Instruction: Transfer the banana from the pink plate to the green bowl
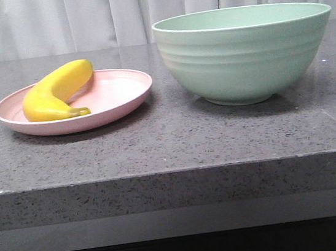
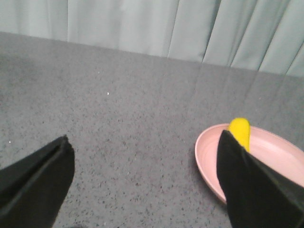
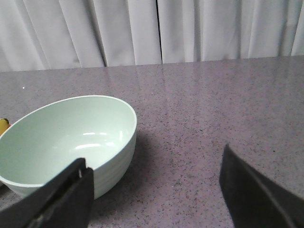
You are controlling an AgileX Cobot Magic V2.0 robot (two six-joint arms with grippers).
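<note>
The banana [image 1: 57,92] lies on its side in the pink plate [image 1: 121,97], its curved back toward the plate's far-left rim and its dark tip toward the plate's near edge. The green bowl [image 1: 245,53] stands just beside the plate, on the plate's right, apart from it by a strip of bare grey table [image 1: 158,145]. As far as my wrist view shows, the bowl holds nothing.

My left gripper [image 2: 145,185] hangs above the table off the plate's left side, jaws spread wide and holding nothing; one finger [image 2: 251,185] covers part of the plate's near rim, and only the banana's rounded end shows past it. My right gripper [image 3: 154,194] hangs on the bowl's right side, jaws likewise spread wide and empty.

The step in hand, as I judge it, is the approach to the banana, and nothing has been grasped yet. My left gripper is the nearer one. To do it well I should centre over the thick middle of the fruit, turn my jaws across its length, and descend until the fingers straddle it without scraping the plate. The skin looks smooth, so a firm but gentle close at mid-body should keep it from pivoting. The bowl's wall is much taller than the plate, so the lift must clear its rim.
</note>
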